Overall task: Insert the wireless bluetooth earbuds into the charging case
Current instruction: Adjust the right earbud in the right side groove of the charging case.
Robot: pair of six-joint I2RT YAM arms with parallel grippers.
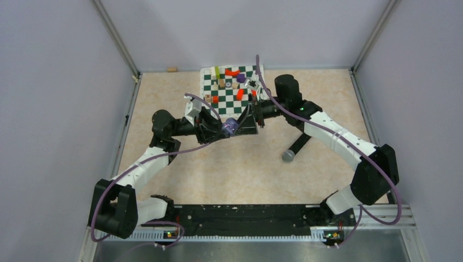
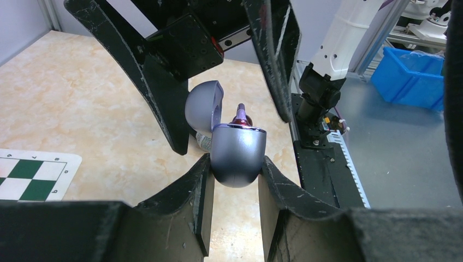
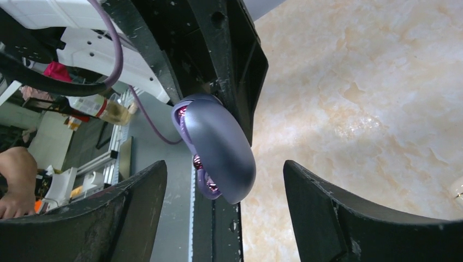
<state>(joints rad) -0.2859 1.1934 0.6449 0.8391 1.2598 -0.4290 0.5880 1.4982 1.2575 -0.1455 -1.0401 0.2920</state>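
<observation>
The purple-grey charging case [image 2: 238, 155] hangs above the table with my left gripper [image 2: 236, 161] shut on its rounded body. Its lid [image 2: 203, 109] stands open. One of the wireless bluetooth earbuds [image 2: 241, 115] sits in the case, its shiny purple top poking up. In the right wrist view the charging case [image 3: 218, 144] shows purple glints of the earbuds [image 3: 197, 162] in the gap under the lid. My right gripper [image 3: 225, 164] is open, a finger on each side of the case without touching it. From above, the charging case [image 1: 230, 127] hangs between the left gripper [image 1: 221, 129] and the right gripper [image 1: 247, 117].
A green-and-white chessboard [image 1: 247, 101] with several small coloured pieces lies at the back. A black microphone [image 1: 295, 148] with a grey head lies on the table to the right. A small wooden piece [image 1: 172, 69] rests by the back wall. Walls enclose the table.
</observation>
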